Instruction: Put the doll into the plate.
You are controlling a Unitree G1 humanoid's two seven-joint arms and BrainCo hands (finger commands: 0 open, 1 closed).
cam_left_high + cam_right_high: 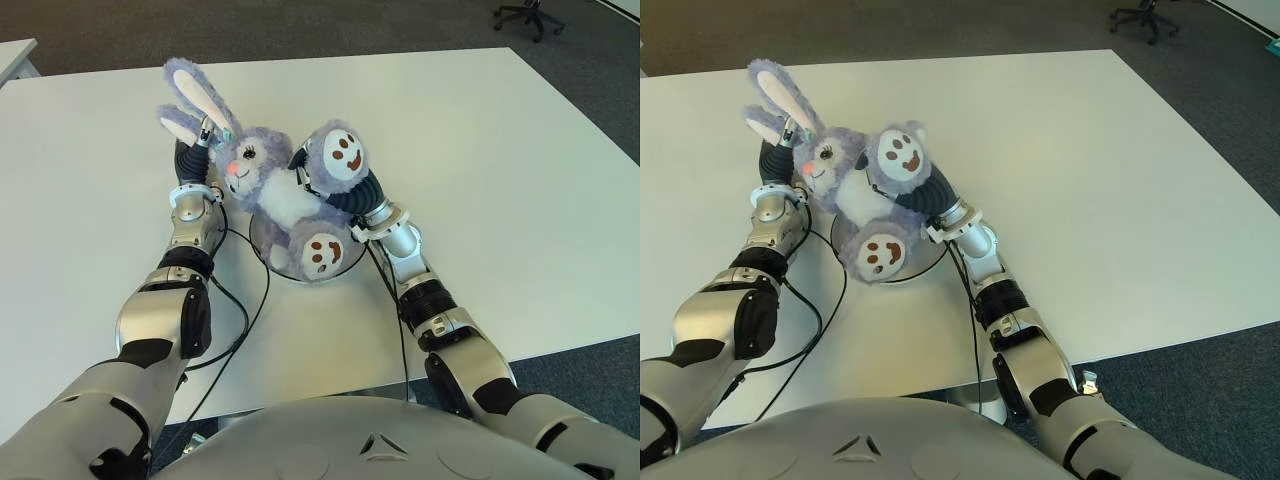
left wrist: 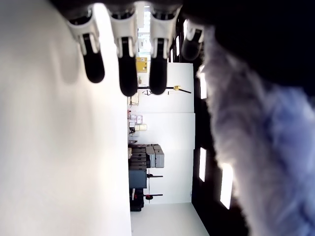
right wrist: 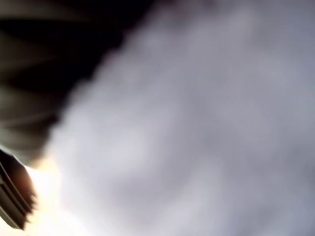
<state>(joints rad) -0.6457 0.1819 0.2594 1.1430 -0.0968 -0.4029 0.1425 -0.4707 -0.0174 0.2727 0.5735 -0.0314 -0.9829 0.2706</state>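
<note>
The purple-and-white plush rabbit doll point(image 1: 268, 185) is lying over the round clear plate point(image 1: 345, 262), its head overhanging toward the left hand point(image 1: 193, 160), whose straight fingers point(image 2: 120, 59) are holding nothing. The right hand point(image 1: 318, 185) is pressing against the doll's far leg, seemingly holding it; on release, the top-heavy doll may be tipping off the plate onto the white desk point(image 1: 500, 150).

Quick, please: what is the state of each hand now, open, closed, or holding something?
Left hand: fingers straight, open, beside the doll at its ear, not gripping it.
Right hand: nearly closed at the doll's far leg, seemingly holding it.

Bare table point(image 1: 500, 150) all round; doll point(image 1: 275, 185) covering the plate point(image 1: 262, 245).
</note>
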